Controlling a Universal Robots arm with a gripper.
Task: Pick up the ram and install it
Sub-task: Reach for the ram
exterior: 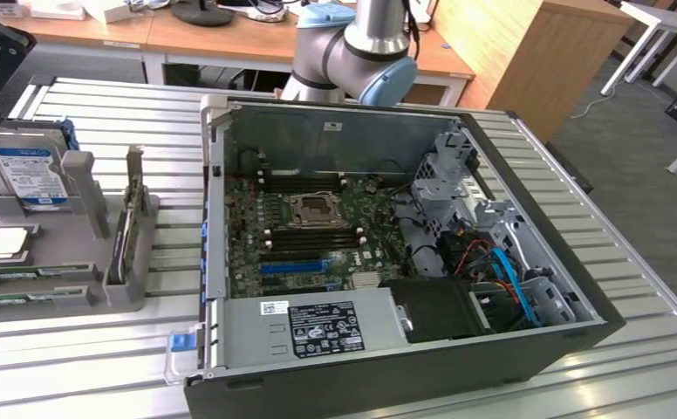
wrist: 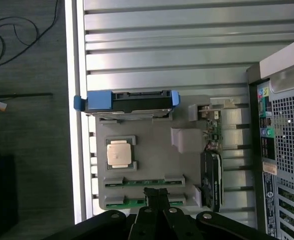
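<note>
Exterior view: the task is sitting at its opening stage. The ram (exterior: 13,298) is standing on edge in a gray holder (exterior: 94,301) at about eight o'clock, with a second green stick (exterior: 18,276) just beside it, a processor chip (exterior: 4,243) next along and a hard drive (exterior: 30,173) standing at nine o'clock. Neither stick is being lifted. The open computer case (exterior: 432,384) is taking up the middle, its motherboard (exterior: 351,218) lying exposed, and the pickup, the carry and the seating all appear to be left to do. The robot arm (exterior: 356,52) is rising out of the picture at twelve o'clock. Everything is resting on a worktop (exterior: 105,113) of pale metal slats. Wooden desks (exterior: 199,39) are running along behind it, a wooden cabinet (exterior: 525,52) is standing at one o'clock, and gray carpet (exterior: 653,201) is spreading away at three o'clock.

Wrist view: the tool (wrist: 157,197) is hanging directly over the holder (wrist: 152,155), its fingers pressed together and gripping nothing. Its tips are covering part of the ram (wrist: 136,203), while the second green stick (wrist: 145,182) is standing just beyond them. The processor chip (wrist: 119,153) and the hard drive (wrist: 126,100) are sitting further along the holder, and an upright graphics card (wrist: 212,175) is standing between the holder and the case (wrist: 287,130). The slatted worktop (wrist: 162,50) is ending at a bright edge, beyond which dark floor (wrist: 26,150) is carrying loose cables (wrist: 16,30).
</note>
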